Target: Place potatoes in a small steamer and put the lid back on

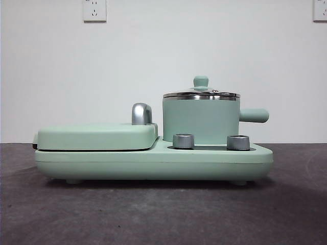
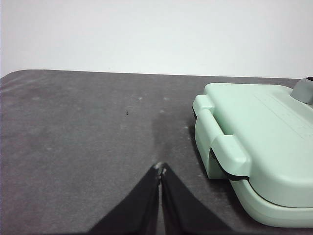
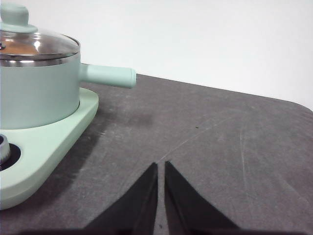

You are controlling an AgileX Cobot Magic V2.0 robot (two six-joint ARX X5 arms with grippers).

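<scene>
Front view: the small steamer (image 1: pixel 201 121) stands upright on the mint-green cooker base (image 1: pixel 153 162), its stubby handle pointing level to the right, the lid (image 1: pixel 201 94) seated on its rim.

Left wrist view: the left gripper (image 2: pixel 160 171), fingers closed, hovers over the dark surface (image 2: pixel 83 137) beside the griddle cover (image 2: pixel 264 132).

Right wrist view: the right gripper (image 3: pixel 161 166), fingers nearly together, empty. Something orange-brown, likely the potatoes (image 3: pixel 19 49), shows through the lid's glass.

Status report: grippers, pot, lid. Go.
Left gripper shut, empty, beside the griddle. Right gripper shut, empty, near the pot. Lid on; something orange under the glass.
</scene>
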